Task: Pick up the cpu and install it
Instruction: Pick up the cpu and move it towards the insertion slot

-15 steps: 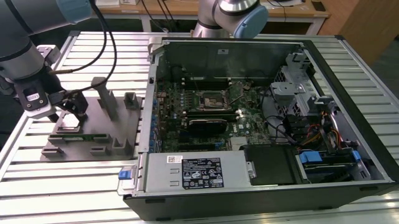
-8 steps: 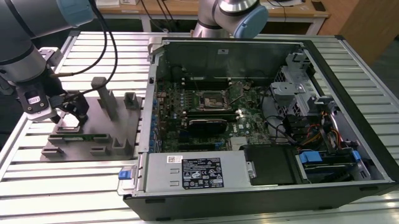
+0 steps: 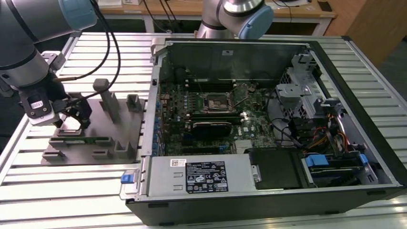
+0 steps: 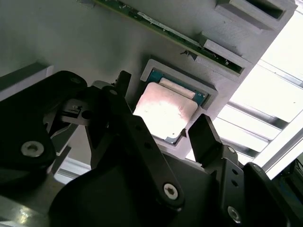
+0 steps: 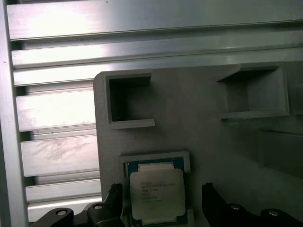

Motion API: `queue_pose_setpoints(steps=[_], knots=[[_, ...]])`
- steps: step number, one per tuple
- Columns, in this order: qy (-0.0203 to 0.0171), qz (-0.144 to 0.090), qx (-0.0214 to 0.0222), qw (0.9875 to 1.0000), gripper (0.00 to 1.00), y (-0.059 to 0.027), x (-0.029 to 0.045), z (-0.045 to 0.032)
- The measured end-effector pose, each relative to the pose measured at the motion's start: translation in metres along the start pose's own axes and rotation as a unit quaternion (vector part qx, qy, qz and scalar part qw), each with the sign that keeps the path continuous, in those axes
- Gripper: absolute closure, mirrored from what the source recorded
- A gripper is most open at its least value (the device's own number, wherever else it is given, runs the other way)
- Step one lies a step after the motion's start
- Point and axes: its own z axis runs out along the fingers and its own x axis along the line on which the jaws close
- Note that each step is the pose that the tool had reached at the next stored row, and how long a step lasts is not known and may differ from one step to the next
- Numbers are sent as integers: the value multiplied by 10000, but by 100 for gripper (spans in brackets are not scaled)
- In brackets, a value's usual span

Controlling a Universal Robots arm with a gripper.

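Silver-grey tubular arm [image 3: 22,57], pale blue joint caps [image 3: 76,14], black cables [image 3: 109,45] hanging off it. At wrist, matte black gripper [image 3: 72,125]: silver screws [image 4: 170,190] in link plates, small white label [image 3: 35,104].

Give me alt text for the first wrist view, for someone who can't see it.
The cpu lies flat in its recess on a grey tray, the open gripper straddling it. The tray rests on a slatted metal table.
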Motion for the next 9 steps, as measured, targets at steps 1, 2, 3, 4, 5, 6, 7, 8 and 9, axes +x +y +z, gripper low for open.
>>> queue_pose_setpoints(steps=[1, 2, 3, 4, 5, 6, 7, 8, 9], knots=[[0, 0, 0, 10000, 24, 0, 0, 0], [0, 0, 0, 10000, 24, 0, 0, 0], [0, 0, 0, 10000, 24, 0, 0, 1], [-1, 0, 0, 10000, 24, 0, 0, 1], [-1, 0, -1, 10000, 24, 0, 0, 2], [-1, 0, -1, 10000, 25, 0, 0, 2], [-1, 0, 0, 10000, 25, 0, 0, 2], [-1, 0, -1, 10000, 25, 0, 0, 2], [-1, 0, -1, 10000, 32, 0, 0, 2]])
